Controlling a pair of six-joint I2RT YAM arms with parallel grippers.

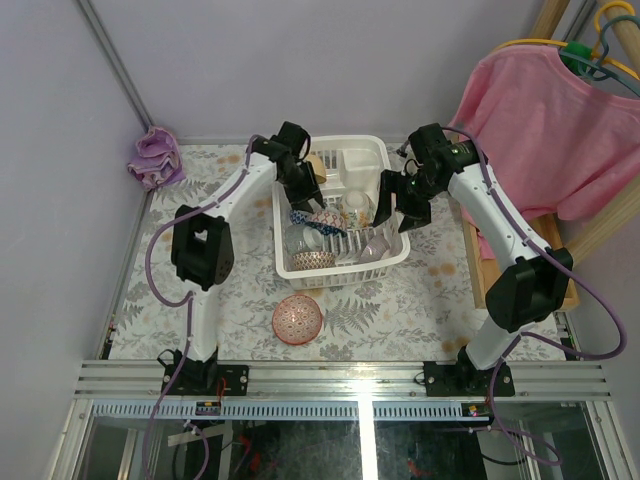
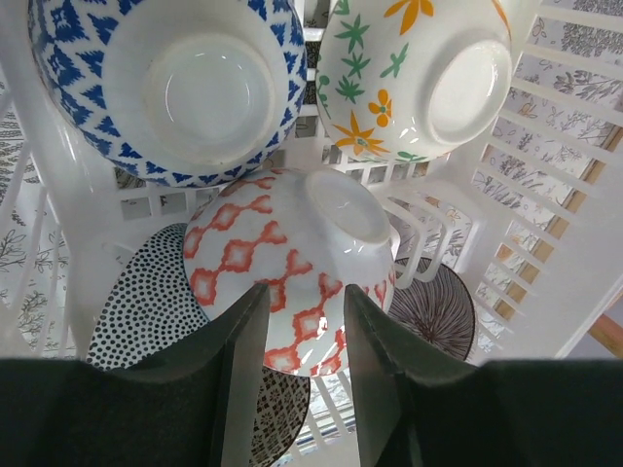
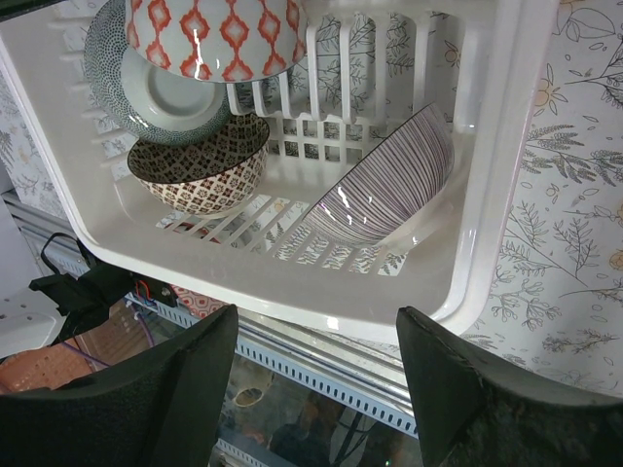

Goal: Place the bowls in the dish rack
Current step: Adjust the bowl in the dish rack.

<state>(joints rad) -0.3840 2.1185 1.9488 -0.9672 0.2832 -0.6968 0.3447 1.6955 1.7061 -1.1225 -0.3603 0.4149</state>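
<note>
1. Inside the rack [image 3: 292,292], by its left wall, the left gripper [image 2: 305,297] hangs close over the diamond bowl [image 2: 292,243]. Its fingers [image 2: 243,379] stand apart. The bowl's outer wall runs on behind both of them, so nothing is pinched.
2. The diamond bowl lies tipped, with its foot toward the left wrist camera. It rests in the rack's left half, and the dotted bowl [image 2: 146,302] lies under it.
3. Deeper in the rack, beyond the diamond bowl, the blue bowl [image 2: 195,88] and the flower bowl [image 2: 419,78] stand side by side, feet toward that same camera.
4. At the rack's near wall the brown bowl [image 3: 200,165] stands tipped on its side just beside the dotted bowl. The striped bowl [image 3: 384,190] leans on its side in the rack's near right corner.
5. Over the rack's right part, the right gripper [image 3: 316,316] hovers with its fingers spread wide and nothing between them.
6. On the near side of the rack, toward the arm bases and apart from it, the red bowl [image 1: 297,318] sits on the table [image 1: 420,300] with its mouth up.
7. Well to the far left of the rack a pink cloth [image 1: 155,158] lies in the table's corner. To the rack's right, off the table, a pink shirt [image 1: 550,120] hangs.
</note>
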